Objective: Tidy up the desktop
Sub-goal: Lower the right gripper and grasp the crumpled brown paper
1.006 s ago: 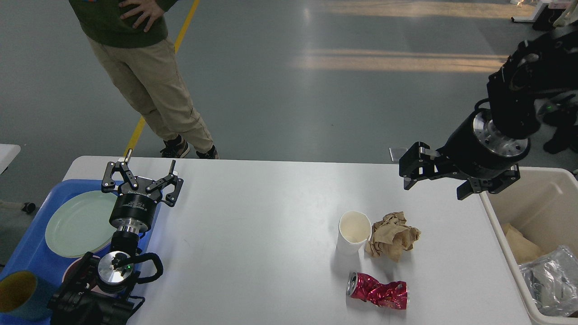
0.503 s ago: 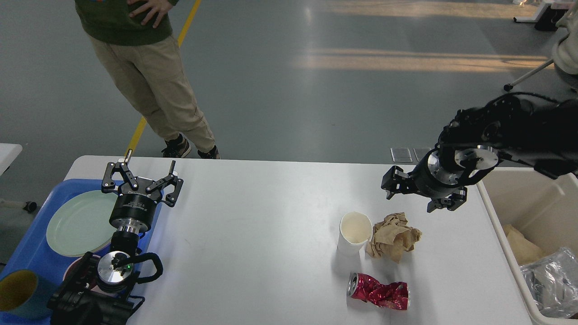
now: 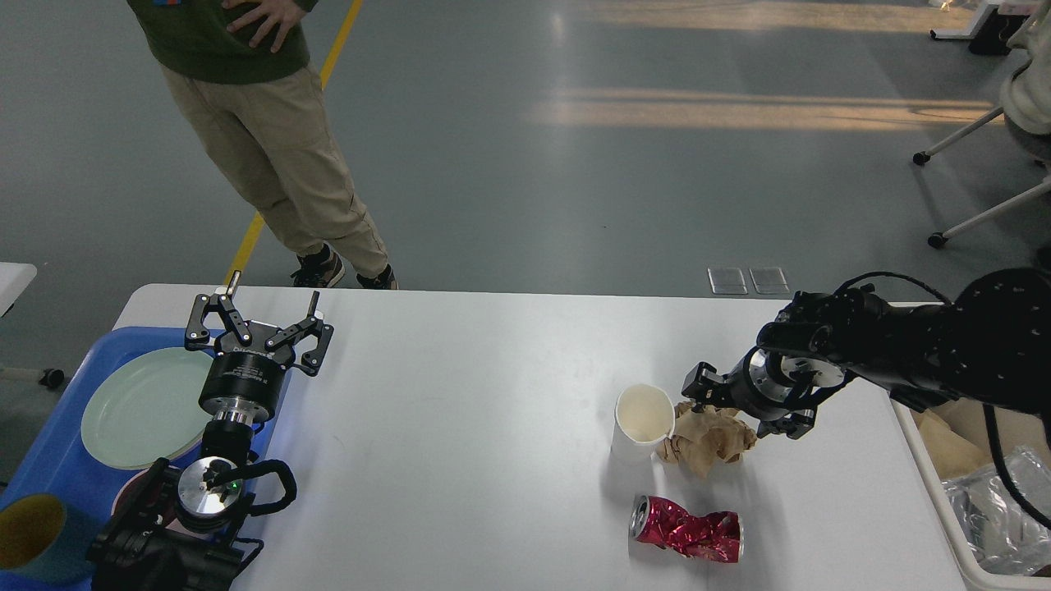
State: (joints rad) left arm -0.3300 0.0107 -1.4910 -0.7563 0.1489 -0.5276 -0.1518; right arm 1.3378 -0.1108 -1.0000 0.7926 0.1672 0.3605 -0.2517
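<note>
The white desktop (image 3: 460, 427) carries a white paper cup (image 3: 643, 419), a crumpled brown paper ball (image 3: 708, 442) touching the cup's right side, and a crushed red can (image 3: 686, 529) nearer the front. My right gripper (image 3: 741, 405) is low over the back of the paper ball, open, one finger on each side of it. My left gripper (image 3: 259, 318) points forward, level and open at the left, above the border between the desktop and a blue tray (image 3: 49, 460), holding nothing.
In the blue tray lie a pale green plate (image 3: 144, 406) and a blue cup with a yellow inside (image 3: 33, 538). A beige bin (image 3: 944, 525) with paper and foil waste sits at the right edge. A person (image 3: 271, 148) stands beyond the far left corner.
My right arm has swung down and left from high above the bin to the paper ball. The left arm has not moved. The cup, paper and can lie where they were.
</note>
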